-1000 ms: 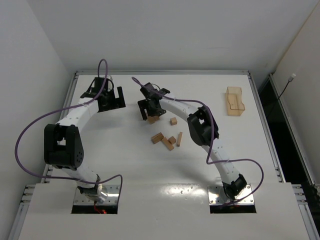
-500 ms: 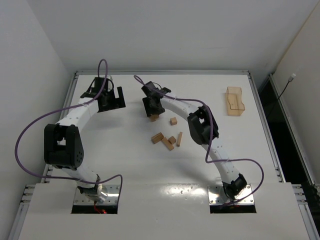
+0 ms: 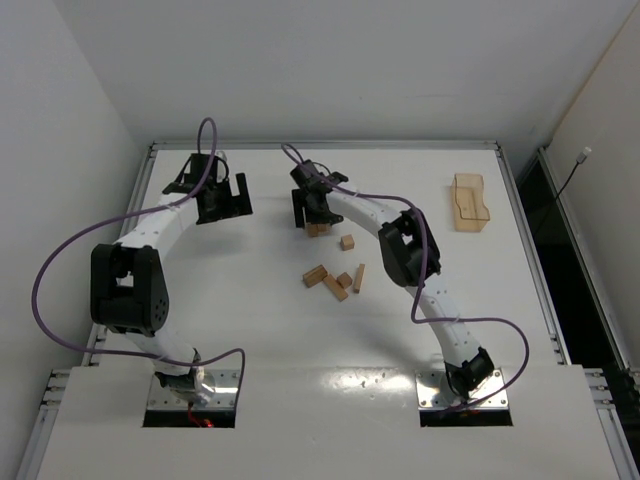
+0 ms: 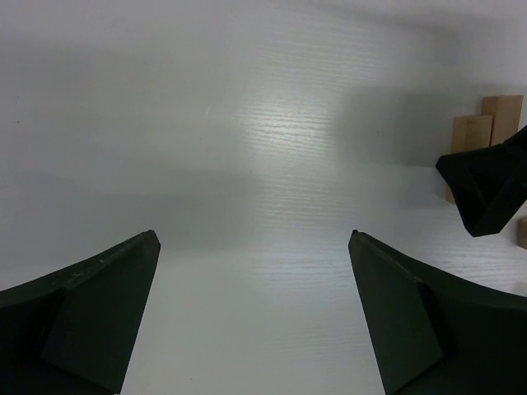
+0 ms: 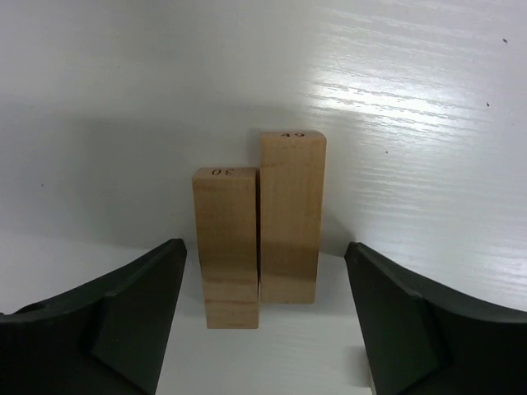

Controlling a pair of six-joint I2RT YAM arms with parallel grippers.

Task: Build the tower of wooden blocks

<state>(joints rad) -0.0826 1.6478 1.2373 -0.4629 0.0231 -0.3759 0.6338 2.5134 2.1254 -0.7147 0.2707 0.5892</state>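
your right gripper [image 5: 263, 247] was spread wide and held nothing. its fingers [image 5: 136, 317] stood one on each side of two wood blocks [image 3: 316, 229] and did not touch them. the block marked 30 [image 5: 226, 247] sat right against the other block [image 5: 290, 218], side to side. you could see them near the back middle of the table [image 3: 250, 330]. one small block [image 3: 347, 242] sat near them, and a few more blocks [image 3: 335, 278] were loose, closer to the arm bases. your left gripper [image 3: 222, 195] was spread wide too, over bare table, well apart from the blocks. a clear bin [image 3: 469, 203] sat far off on the right.
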